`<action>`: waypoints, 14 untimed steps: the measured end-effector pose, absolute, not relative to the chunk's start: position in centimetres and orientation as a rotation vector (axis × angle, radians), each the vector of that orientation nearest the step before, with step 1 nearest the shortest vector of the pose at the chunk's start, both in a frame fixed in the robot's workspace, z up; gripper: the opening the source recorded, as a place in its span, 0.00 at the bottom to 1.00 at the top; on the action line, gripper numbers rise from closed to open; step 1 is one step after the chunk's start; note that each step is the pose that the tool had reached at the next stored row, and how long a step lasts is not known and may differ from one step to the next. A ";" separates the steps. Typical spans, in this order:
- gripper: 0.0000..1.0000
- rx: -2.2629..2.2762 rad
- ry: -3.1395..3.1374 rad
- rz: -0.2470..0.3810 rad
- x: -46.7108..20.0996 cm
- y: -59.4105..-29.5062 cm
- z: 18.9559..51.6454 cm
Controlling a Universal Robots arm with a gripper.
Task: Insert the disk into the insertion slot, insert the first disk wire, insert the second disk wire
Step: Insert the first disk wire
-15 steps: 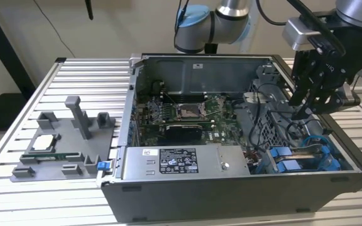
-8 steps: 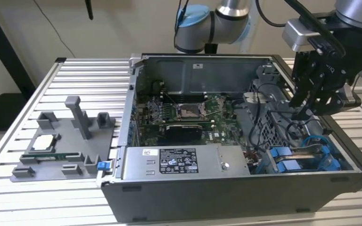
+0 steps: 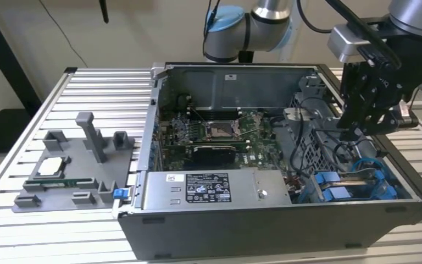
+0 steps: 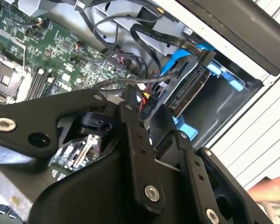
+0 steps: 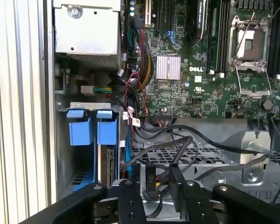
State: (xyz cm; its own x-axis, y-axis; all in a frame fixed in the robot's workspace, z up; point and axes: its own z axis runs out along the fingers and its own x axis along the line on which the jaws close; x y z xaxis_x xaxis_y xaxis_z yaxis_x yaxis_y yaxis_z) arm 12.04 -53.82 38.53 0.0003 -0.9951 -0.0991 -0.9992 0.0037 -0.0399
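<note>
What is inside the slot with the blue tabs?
The disk sits in the insertion slot, its blue carrier peeking out. Black cables cross one end, so whether a wire is plugged in there cannot be seen.

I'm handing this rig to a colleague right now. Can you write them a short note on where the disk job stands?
The gripper looks shut on a black connector with red wires, held close beside the disk but not plugged into it.
The disk sits in the insertion slot.
Done: the disk is inserted.
Left: the held connector is not yet plugged in. A blue cable runs toward the disk's end, but I cannot tell whether it is seated.
</note>
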 end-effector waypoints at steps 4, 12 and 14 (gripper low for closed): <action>0.00 -2.149 2.153 0.063 12.0 -53.8 38.5; 0.00 -2.152 2.155 0.062 12.0 -54.0 38.4; 0.00 -2.153 2.157 0.062 12.0 -54.2 38.4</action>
State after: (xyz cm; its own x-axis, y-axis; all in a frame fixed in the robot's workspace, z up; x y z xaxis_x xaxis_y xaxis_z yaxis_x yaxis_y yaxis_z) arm 12.02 -54.20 38.39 0.0000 -0.9955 -0.0950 -0.9993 0.0036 -0.0375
